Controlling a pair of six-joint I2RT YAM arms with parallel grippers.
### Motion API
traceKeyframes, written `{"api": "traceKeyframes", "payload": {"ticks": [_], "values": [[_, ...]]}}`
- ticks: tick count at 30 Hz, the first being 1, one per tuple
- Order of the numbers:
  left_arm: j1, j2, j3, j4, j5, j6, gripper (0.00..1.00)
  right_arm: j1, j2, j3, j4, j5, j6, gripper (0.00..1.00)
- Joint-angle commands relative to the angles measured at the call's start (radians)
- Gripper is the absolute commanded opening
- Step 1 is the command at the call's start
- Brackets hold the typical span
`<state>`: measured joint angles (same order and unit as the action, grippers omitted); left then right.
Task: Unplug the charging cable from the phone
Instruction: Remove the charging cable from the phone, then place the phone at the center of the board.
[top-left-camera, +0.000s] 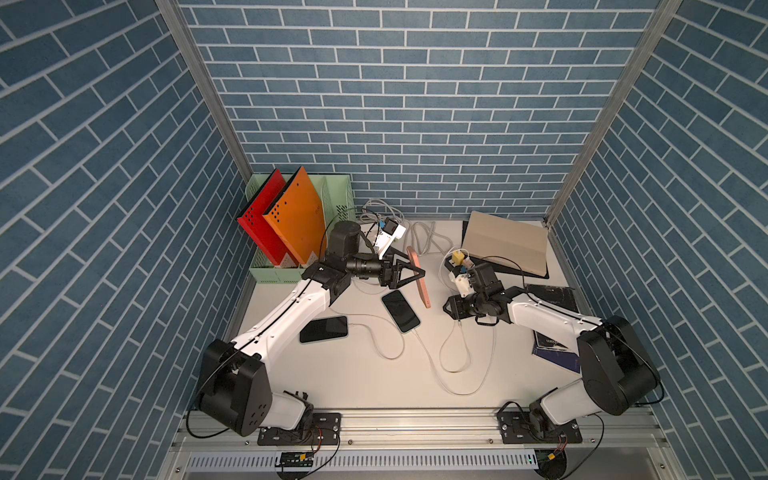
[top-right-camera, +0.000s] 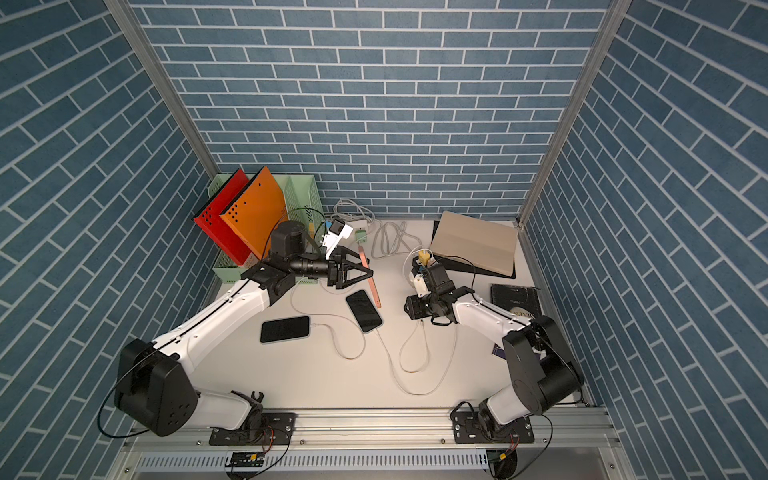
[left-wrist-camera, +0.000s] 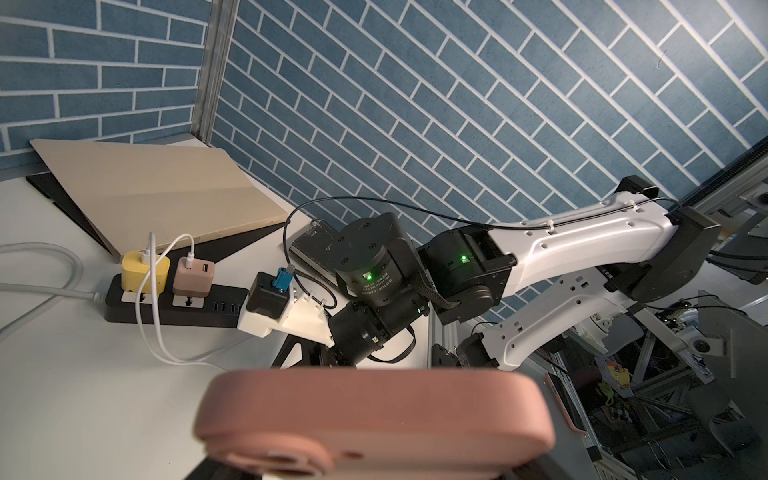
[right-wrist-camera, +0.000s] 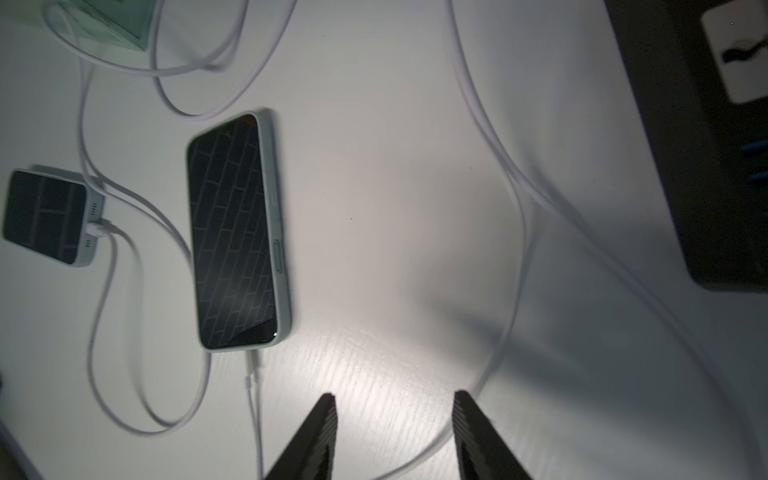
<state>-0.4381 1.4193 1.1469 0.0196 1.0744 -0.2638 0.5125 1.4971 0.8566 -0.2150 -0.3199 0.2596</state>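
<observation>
Left end effector (top-left-camera: 417, 274): clamped on pink-cased phone (top-left-camera: 424, 297), held on edge. Right end effector (right-wrist-camera: 394, 395): jaws apart, empty. Centre phone (top-left-camera: 401, 311), side phone (top-left-camera: 323, 329): flat on counter (top-left-camera: 353, 374), plugged in.

walls (top-left-camera: 415, 104): blue brick pattern
folder (top-left-camera: 297, 216): orange
phone case (left-wrist-camera: 374, 415): pink
cables (left-wrist-camera: 50, 291): white
rack (top-left-camera: 274, 274): pale green
power strip (left-wrist-camera: 166, 316): black

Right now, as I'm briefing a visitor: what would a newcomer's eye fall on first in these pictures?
The pink phone, clamped on edge in the left gripper at mid-table. Next, the red folder and orange folder leaning in the back-left rack, then two dark phones lying flat, cables plugged in.
</observation>
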Motion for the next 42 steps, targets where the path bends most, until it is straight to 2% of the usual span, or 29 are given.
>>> {"api": "traceKeyframes", "payload": {"ticks": [1,7,10,17,24,30,42], "values": [[0.005,-0.034,0.014,0.038,0.047,0.011,0.05,-0.026,-0.06,0.025,0.059,-0.272,-0.105,0.6],[0.004,-0.041,0.016,0.037,0.066,0.01,0.05,-0.073,-0.127,0.02,0.177,-0.607,-0.132,0.79],[0.004,-0.045,0.017,0.039,0.078,0.01,0.05,-0.086,-0.147,0.025,0.231,-0.706,-0.124,0.89],[0.0,-0.052,0.02,0.036,0.113,0.011,0.05,-0.09,-0.156,0.073,0.335,-0.9,-0.099,0.99],[-0.012,-0.061,0.02,0.037,0.124,0.012,0.05,-0.083,-0.145,0.109,0.406,-0.939,-0.065,0.99],[-0.02,-0.06,0.018,0.036,0.128,0.015,0.05,-0.034,-0.137,0.116,0.47,-0.97,-0.044,1.0],[-0.028,-0.059,0.025,0.0,0.122,0.042,0.05,0.028,-0.101,0.15,0.496,-0.981,-0.018,1.0]]}}
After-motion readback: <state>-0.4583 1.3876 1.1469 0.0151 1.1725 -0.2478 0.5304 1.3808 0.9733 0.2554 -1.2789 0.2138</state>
